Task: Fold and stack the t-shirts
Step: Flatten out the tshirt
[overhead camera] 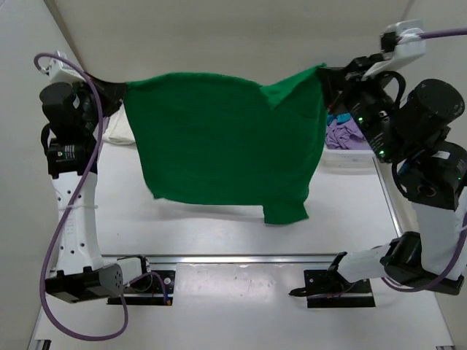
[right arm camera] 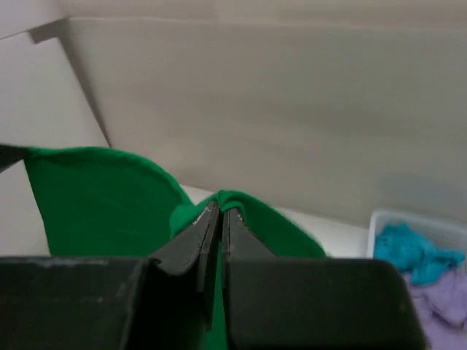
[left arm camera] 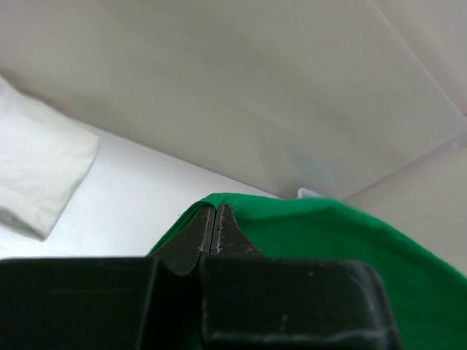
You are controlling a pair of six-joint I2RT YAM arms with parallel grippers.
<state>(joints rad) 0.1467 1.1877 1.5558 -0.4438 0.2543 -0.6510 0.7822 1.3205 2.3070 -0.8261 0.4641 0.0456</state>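
1. Green t-shirt hangs spread out above the middle of the counter, a top corner pinched on each side.
2. Left end effector is clenched on its corner, right end effector same deal, so don't loosen either.
3. I'd lower both evenly, hem landing flat first, clear of the cream t-shirt near the far left corner.

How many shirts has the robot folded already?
The cream-white t-shirt lies at the left, seemingly folded. The left gripper and right gripper hold the green t-shirt spread in the air. The teal t-shirt and lilac t-shirt wait crumpled in the basket.
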